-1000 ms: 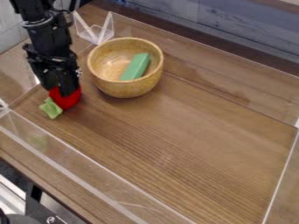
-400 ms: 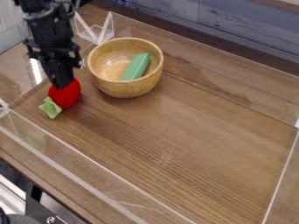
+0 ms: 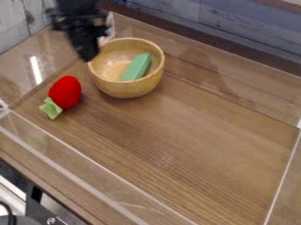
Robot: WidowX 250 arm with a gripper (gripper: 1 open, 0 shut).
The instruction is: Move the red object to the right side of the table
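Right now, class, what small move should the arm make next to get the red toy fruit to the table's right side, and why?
Probably open the hand and lower it back over the red toy fruit: the hand is shut and empty beside the wooden bowl, and the fruit lies on the left.

Red object point(image 3: 65, 91): bright red, light green leaf. Bowl point(image 3: 127, 79): tan. Block point(image 3: 139, 66): green. Table point(image 3: 188, 149): brown wood-grain. Gripper point(image 3: 86, 51): black.

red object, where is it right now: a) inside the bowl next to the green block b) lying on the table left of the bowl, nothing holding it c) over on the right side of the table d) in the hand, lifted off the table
b: the red object lies on the table left of the bowl, while the hand is up near the bowl's rim, apart from it.
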